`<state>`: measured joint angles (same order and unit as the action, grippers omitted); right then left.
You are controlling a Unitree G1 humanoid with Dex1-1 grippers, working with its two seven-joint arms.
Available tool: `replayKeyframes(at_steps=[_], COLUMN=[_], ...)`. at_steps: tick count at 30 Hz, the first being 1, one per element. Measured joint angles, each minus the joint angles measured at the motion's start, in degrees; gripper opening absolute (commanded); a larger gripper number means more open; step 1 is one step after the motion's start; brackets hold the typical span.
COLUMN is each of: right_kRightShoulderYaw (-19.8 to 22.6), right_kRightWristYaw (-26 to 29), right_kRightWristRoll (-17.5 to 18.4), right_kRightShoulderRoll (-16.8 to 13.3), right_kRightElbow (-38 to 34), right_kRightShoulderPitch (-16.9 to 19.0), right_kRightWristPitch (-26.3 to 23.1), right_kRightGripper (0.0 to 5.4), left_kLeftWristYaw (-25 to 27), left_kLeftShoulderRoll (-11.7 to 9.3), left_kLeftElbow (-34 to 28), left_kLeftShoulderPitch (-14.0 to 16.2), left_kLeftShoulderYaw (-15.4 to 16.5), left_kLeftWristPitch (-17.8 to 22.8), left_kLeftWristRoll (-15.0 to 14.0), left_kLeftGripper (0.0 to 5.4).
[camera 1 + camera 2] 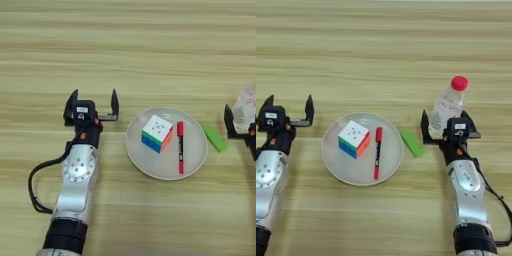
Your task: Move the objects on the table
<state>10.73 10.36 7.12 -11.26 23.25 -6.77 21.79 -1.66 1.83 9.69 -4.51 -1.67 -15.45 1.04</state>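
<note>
The right gripper (446,126) is open around the clear plastic bottle with a red cap (448,106) on the light wooden table (384,50). The left gripper (94,106) is sitting spread apart beside the round white plate (195,162), which is holding the small colourful puzzle cube (157,133).

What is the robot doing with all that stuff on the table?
The right gripper has its fingers around a clear bottle with a red cap, standing upright on the table. The left gripper waits open, just left of a white plate. On the plate lie a puzzle cube and a red marker. A green block sits beside the plate.
</note>
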Motion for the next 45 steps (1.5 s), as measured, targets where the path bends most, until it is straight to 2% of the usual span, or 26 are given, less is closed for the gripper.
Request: replayKeyframes(at_steps=[5, 14, 28, 45], right_kRightShoulderYaw=[0.39, 1.23, 1.72, 2.96], right_kRightWristYaw=[-0.02, 0.28, 1.28, 1.30], right_kRightWristRoll=[0.09, 0.96, 2.19, 3.43], right_kRightShoulderRoll=[-0.09, -0.15, -0.15, -0.45], right_kRightElbow=[0.91, 3.53, 4.15, -0.96], right_kRightShoulderPitch=[-0.32, -3.11, -5.03, -6.25], right_kRightWristPitch=[-0.01, 0.05, 0.39, -0.19], right_kRightGripper=[5.40, 5.40, 5.40, 5.40], left_kLeftWristYaw=[0.01, -0.09, -0.19, -0.21], left_kLeftShoulderRoll=[0.26, 0.32, 0.47, 0.58], left_kLeftElbow=[0.02, 0.55, 1.18, 1.72], left_kLeftShoulderPitch=[-0.07, -0.36, -0.78, -0.80], left_kLeftShoulderYaw=[-0.51, -0.82, -0.83, -0.90], left_kLeftWristPitch=[-0.01, -0.01, -0.02, -0.06], left_kLeftWristRoll=[0.44, 0.85, 0.89, 1.01], left_kLeftGripper=[5.35, 5.35, 5.35, 5.35])
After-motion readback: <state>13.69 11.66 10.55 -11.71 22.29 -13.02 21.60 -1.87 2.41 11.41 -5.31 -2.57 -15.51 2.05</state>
